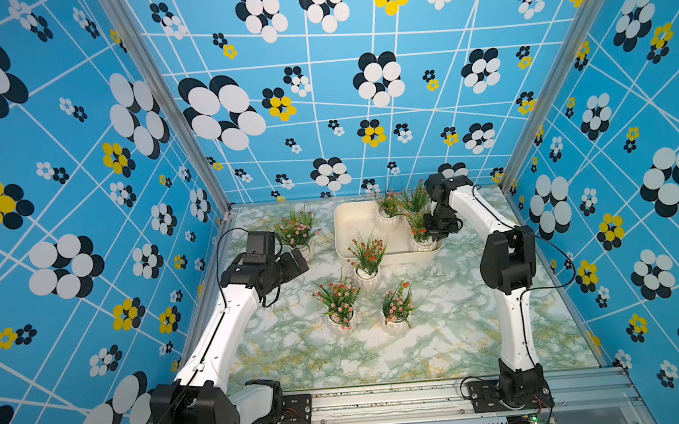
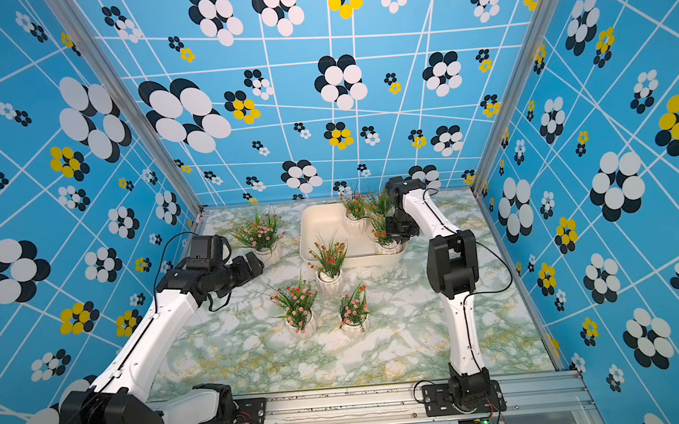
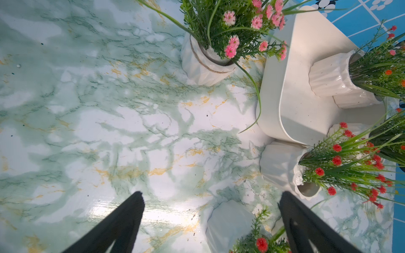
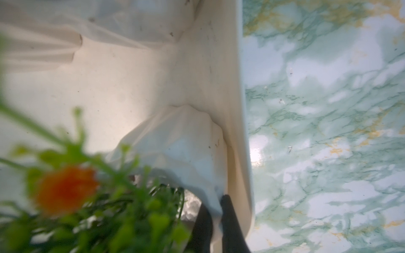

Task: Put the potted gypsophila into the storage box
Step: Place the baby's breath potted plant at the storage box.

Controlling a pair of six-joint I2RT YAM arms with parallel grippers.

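Box (image 1: pixel 356 230) stands at the back of the desk (image 1: pixel 443 337), right of centre, its long side along the back wall; three pots (image 1: pixel 387 222) inside. Right claw (image 4: pixel 214 204) is clenched on the rim of the corner pot (image 4: pixel 179 142), which is upright, flowers up, in the near right corner against the box wall; whether it rests on the floor cannot be told. Four more stand on the green marbled desk; the red pot (image 1: pixel 367 277) is just beside the box front. Left claw (image 3: pixel 210 195) is released, spread wide above bare desk; walls (image 1: pixel 77 159) are blue and flower-patterned.
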